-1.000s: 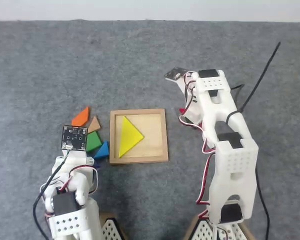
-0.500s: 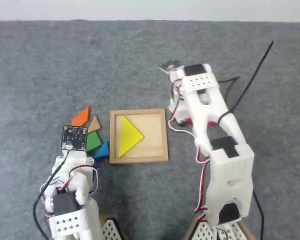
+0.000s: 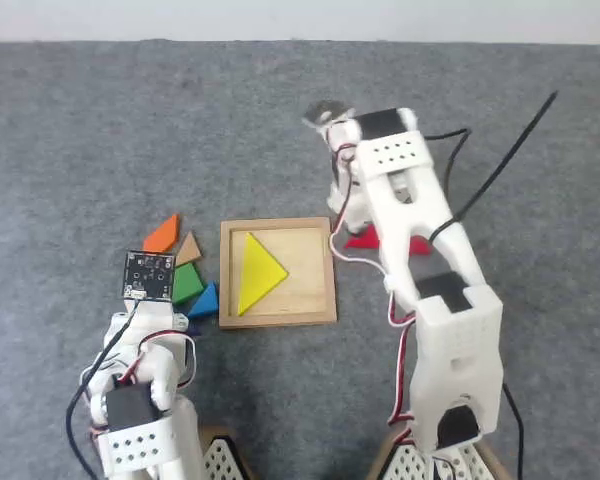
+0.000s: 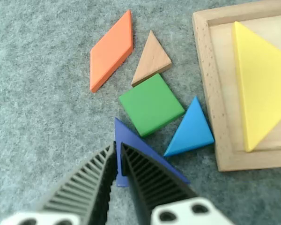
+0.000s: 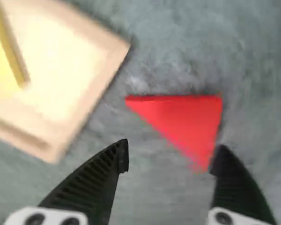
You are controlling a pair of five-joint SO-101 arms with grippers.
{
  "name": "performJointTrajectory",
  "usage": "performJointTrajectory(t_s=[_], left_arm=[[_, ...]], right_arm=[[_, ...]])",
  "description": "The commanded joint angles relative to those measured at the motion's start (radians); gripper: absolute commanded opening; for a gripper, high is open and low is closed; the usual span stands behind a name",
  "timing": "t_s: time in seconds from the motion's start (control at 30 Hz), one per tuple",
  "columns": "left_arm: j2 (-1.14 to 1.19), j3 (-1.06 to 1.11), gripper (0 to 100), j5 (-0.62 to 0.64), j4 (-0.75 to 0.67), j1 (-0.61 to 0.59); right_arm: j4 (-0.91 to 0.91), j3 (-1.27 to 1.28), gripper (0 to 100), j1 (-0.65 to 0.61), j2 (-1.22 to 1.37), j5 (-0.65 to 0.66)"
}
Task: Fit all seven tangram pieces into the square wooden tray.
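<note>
Grey carpet [image 3: 80,120] covers the table in the high view, with the square wooden tray [image 3: 278,222] at the centre and a yellow triangle [image 3: 257,272] lying flat in its left half. The right arm [image 3: 410,200] has swung left and away from its base over the last second. The red triangle [image 3: 365,238], before little more than a sliver under the arm, now shows on the carpet just right of the tray, though the arm still crosses over its middle. The left arm [image 3: 145,340], the tray and the yellow triangle have not shifted. Left of the tray lie an orange parallelogram [image 3: 162,234], a tan triangle [image 3: 188,249], a green square [image 3: 188,284] and a light-blue triangle [image 3: 205,299]. The left arm's wrist covers part of this cluster.

From the left wrist, the left gripper [image 4: 118,149] hangs with its jaws almost pressed together, only a slit between them. It sits over a dark-blue triangle [image 4: 129,140], whose middle the jaws partly hide. Beyond it, the green square, tan triangle and orange parallelogram lie close together, and the light-blue triangle lies just beside the tray rim.

From the right wrist, the right gripper [image 5: 172,150] is spread wide above the red triangle, which lies flat on the carpet apart from the tray's corner.
</note>
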Motion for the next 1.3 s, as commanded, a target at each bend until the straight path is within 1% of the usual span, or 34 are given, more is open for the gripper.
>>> performJointTrajectory(t_s=[0.0,0.03,0.1,0.33,0.4,0.67,0.9,1.1,1.27], left_arm=[[-0.018,-0.008,2,0.006,0.006,0.006],[-0.018,-0.008,2,0.006,0.006,0.006],[-0.018,-0.008,2,0.006,0.006,0.006],[-0.018,-0.008,2,0.006,0.006,0.006],[-0.018,-0.008,2,0.006,0.006,0.006],[-0.018,-0.008,2,0.006,0.006,0.006],[-0.018,-0.008,2,0.006,0.006,0.006],[-0.018,-0.008,2,0.006,0.006,0.006],[-0.018,-0.008,2,0.006,0.006,0.006]], right_arm=[[0.012,-0.018,42.4,0.027,0.001,0.423],[0.007,-0.020,44.8,0.027,0.005,0.471],[-0.015,-0.020,47.0,0.027,0.013,0.508],[-0.033,-0.015,46.8,0.051,0.070,0.598],[-0.042,-0.015,46.8,0.077,0.099,0.624],[-0.084,-0.017,46.8,0.133,0.176,0.692],[-0.127,-0.017,46.6,0.099,0.243,0.694],[-0.119,-0.015,34.8,0.085,0.251,0.690],[-0.111,-0.015,30.8,0.085,0.251,0.660]])
